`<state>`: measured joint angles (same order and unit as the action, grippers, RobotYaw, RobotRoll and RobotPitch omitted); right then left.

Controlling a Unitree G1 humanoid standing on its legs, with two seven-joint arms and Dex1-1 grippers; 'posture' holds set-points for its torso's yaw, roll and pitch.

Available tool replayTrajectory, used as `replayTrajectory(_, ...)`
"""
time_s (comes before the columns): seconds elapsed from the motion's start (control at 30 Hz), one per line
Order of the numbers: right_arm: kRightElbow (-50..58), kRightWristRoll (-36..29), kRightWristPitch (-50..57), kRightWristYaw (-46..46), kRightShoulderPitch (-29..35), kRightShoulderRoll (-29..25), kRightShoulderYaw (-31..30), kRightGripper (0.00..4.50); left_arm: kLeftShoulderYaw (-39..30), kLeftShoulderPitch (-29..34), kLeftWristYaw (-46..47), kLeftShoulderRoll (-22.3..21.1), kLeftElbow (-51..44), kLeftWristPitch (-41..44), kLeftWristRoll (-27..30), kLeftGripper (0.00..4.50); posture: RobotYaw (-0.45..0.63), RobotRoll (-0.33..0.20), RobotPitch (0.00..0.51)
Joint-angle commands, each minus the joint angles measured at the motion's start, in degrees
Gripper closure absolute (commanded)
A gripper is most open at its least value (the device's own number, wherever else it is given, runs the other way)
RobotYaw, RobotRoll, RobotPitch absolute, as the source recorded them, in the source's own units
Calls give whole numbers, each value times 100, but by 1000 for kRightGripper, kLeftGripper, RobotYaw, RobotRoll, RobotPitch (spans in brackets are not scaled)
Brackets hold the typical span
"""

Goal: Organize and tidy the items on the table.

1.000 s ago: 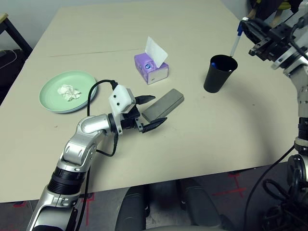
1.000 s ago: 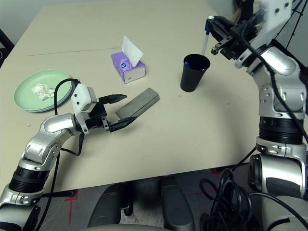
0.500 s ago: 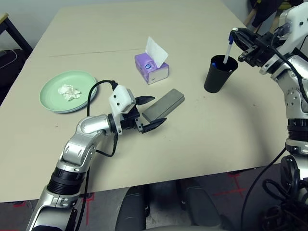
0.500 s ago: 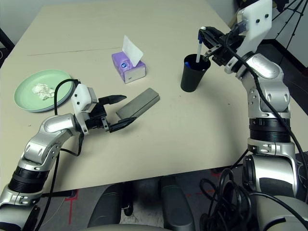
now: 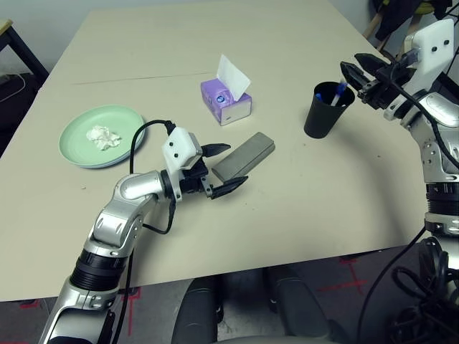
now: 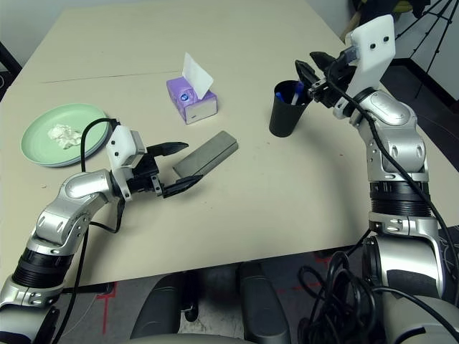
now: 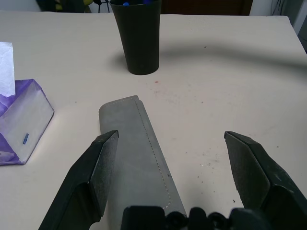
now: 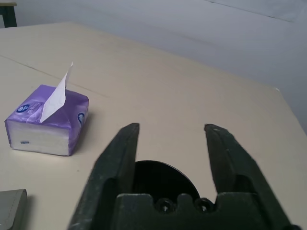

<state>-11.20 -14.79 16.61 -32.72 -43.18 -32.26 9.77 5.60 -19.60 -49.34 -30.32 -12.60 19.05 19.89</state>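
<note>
Toward the right edge of the smooth beige surface (image 5: 301, 215): tapered matte black cup (image 5: 324, 110) with blue-tipped pens (image 5: 337, 92) inside, right pincer (image 5: 356, 74) spread and empty just above its rim. Near the middle: flat grey felt-like glasses case (image 5: 244, 156), lying aslant between the spread black fingers of the left pincer (image 5: 223, 169), released and not gripping; just behind it, glossy purple tissue box (image 5: 225, 101) with a white sheet standing up. Toward the left edge, well apart: round mint green plate (image 5: 84, 145) stacked on a pale blue one, carrying a crumpled white tissue wad (image 5: 102, 136).
</note>
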Motion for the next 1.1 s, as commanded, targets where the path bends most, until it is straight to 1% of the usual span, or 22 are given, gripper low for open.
replayTrajectory(0.03, -45, 39, 24, -22, 37, -58, -10, 203, 35, 86, -34, -27, 2, -53, -54, 0, -96, 0, 151)
replayTrajectory(0.07, -56, 49, 10, -23, 18, -51, -14, 13, 31, 86, -35, -27, 13, -64, -56, 0, -93, 0, 147)
replayTrajectory(0.17, -45, 49, -11, -17, -69, -24, -17, 13, 28, 70, -33, -20, 45, -88, -61, 0, -93, 0, 147)
replayTrajectory(0.33, 68, 37, -75, 55, -324, 65, -34, 13, 6, -36, -2, 22, 182, -172, -89, 0, -93, 0, 132)
replayTrajectory(0.43, 123, 88, -70, 454, -581, 277, 20, 13, -211, -281, 319, 215, 390, -194, -52, 0, -82, 0, 113)
replayTrajectory(0.53, 103, 182, -12, 752, -612, 388, 40, 13, -381, -439, 616, 395, 505, -193, -36, 0, -75, 0, 107)
replayTrajectory(0.7, -25, 387, 5, 1523, -500, 617, 155, 13, -849, -799, 1475, 692, 929, -274, -191, 0, -58, 0, 93)
replayTrajectory(0.83, -144, 484, -13, 1877, -307, 649, 227, 13, -1234, -1018, 2102, 844, 1143, -329, -226, 0, -50, 0, 81)
replayTrajectory(1.03, -406, 609, -149, 2324, -25, 593, 441, 13, -1674, -903, 2803, 1058, 992, -415, -208, 0, -48, 0, 76)
replayTrajectory(1.1, -516, 619, -178, 2418, 77, 577, 511, 13, -1766, -820, 3080, 1117, 933, -493, -316, 0, -45, 0, 76)
